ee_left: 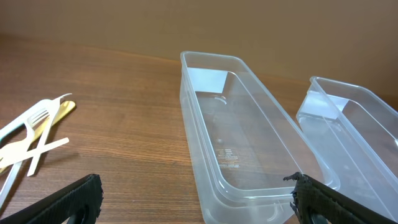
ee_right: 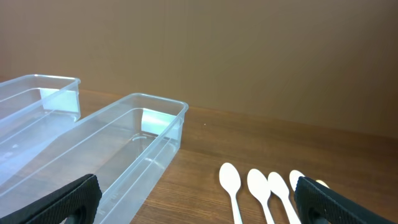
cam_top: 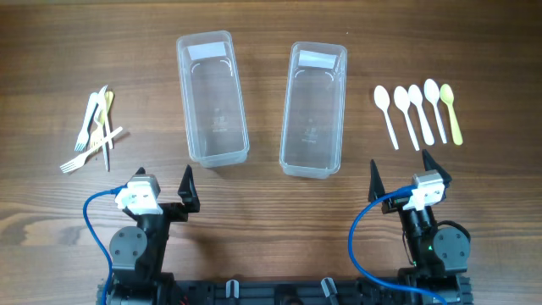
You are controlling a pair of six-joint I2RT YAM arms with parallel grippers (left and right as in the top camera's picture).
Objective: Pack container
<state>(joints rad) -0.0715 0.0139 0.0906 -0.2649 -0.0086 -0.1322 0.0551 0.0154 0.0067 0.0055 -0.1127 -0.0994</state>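
Right, the wooden table (cam_top: 271, 254) has two clear tubs side by side in the middle, the left container (cam_top: 212, 99) and the right container (cam_top: 313, 108), apart from each other. Nearer us the left gripper (cam_top: 163, 174) sits between the forks and the left tub and the right gripper (cam_top: 400, 166) sits just short of the spoons, jaws spread wide and gripping nothing. Out to the left lies a loose pile of forks (cam_top: 95, 131), and on the right a neat row of spoons (cam_top: 419, 110), four white and one yellow.
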